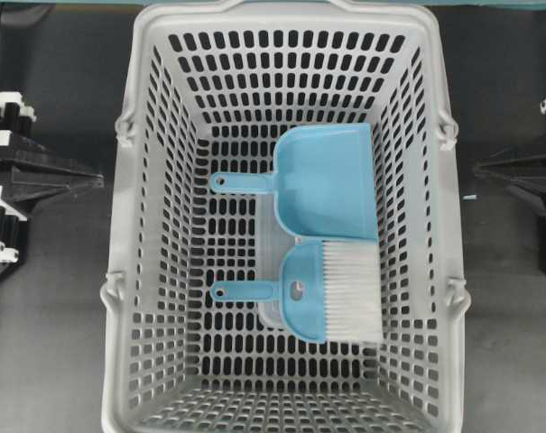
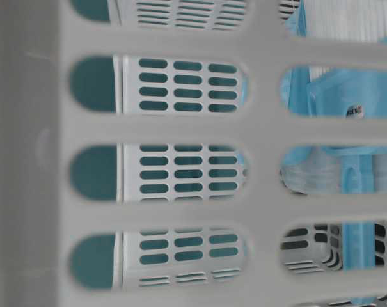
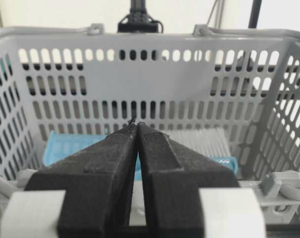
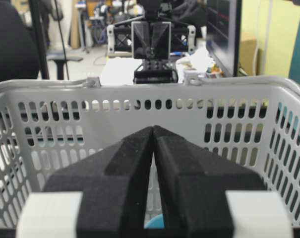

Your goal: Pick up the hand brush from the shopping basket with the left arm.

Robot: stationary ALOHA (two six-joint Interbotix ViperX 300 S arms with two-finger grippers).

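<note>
- Closest to the lens in the left wrist view, the left gripper (image 3: 136, 130) is seen with its jaws pressed together and nothing between them; it is parked outside the shopping basket (image 3: 140, 35), just short of the near rim.
- Ahead of and below those fingertips, over a clear plastic container in the basket, the hand brush (image 1: 318, 293) is lying flat, its thin handle pointing back toward the left gripper and its white bristles pointing away.
- Beside the brush, almost touching its head, a dustpan (image 1: 322, 185) of the same blue is lying parallel; it should not be mistaken for the target.
- Before any descent the jaws should be opened, and the rim must be cleared first.
- The thin handle is judged the best place to be gripped.
- Across the basket, the right gripper (image 4: 153, 130) is likewise closed and empty.
</note>
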